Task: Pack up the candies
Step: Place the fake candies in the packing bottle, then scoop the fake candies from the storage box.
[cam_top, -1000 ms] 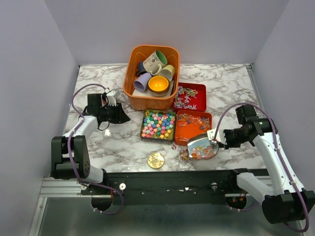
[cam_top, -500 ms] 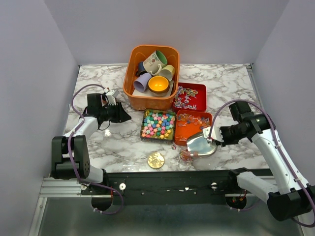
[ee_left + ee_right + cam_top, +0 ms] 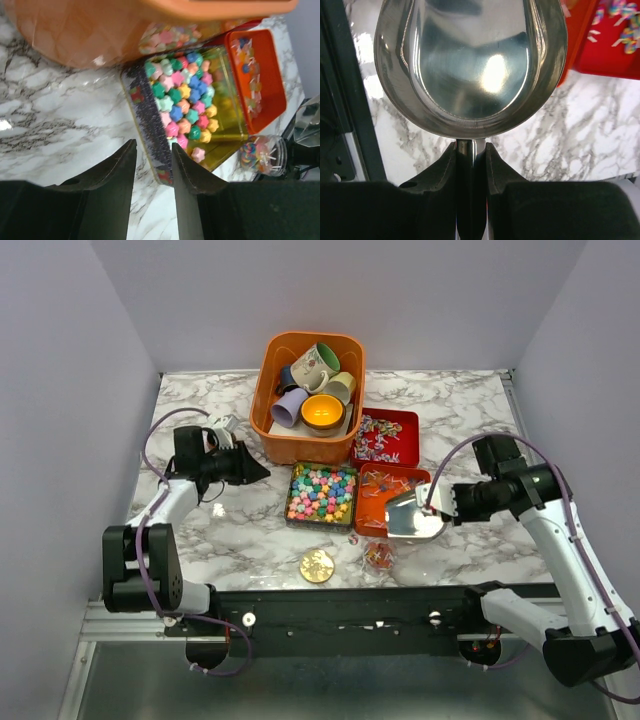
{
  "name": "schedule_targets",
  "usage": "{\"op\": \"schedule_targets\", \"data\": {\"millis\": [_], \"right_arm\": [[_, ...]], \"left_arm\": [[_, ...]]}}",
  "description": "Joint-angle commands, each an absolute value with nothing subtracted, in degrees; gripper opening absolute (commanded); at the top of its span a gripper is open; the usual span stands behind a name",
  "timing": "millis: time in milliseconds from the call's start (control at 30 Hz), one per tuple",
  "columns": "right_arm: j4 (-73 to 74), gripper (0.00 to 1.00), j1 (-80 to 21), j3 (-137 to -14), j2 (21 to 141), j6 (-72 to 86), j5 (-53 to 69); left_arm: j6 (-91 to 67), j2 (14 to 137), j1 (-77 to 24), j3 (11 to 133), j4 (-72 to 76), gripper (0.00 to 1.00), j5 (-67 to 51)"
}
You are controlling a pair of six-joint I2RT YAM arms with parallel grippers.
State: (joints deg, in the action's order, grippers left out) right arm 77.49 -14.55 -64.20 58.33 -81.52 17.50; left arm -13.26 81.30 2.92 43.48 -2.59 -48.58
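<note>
An orange bin of mugs crowds the left gripper; a small clear jar sits near the right gripper. Multicolour candies lie just ahead of the left fingers, spread and empty. Orange-red candies lie just beyond the right gripper, which pinches the handle of an empty steel scoop.

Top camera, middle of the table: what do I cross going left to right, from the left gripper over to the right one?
left gripper → tin of multicolour candies → metal scoop → right gripper
</note>
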Motion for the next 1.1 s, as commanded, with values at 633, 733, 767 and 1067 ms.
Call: {"op": "schedule_targets", "data": {"millis": [633, 733, 767, 1067], "right_arm": [[63.37, 0.01, -28.73, -86.04, 76.55, -51.68, 28.48], [62.14, 0.01, -30.58, -86.92, 78.04, -50.72, 28.21], [61.88, 0.01, -31.46, -87.18, 78.48, -50.45, 27.95], [60.47, 0.00, -36.21, -91.05, 88.83, -52.38, 14.61]], "left_arm": [[-43.40, 68.02, -11.43, 38.50, 22.49, 0.49, -57.22], [-45.00, 69.52, -11.60, 38.32, 24.61, 0.50, -57.13], [-45.17, 70.13, -11.51, 38.58, 24.61, 0.50, -56.95], [-34.90, 67.33, -5.29, 42.80, 1.96, 0.48, -45.98]]}}
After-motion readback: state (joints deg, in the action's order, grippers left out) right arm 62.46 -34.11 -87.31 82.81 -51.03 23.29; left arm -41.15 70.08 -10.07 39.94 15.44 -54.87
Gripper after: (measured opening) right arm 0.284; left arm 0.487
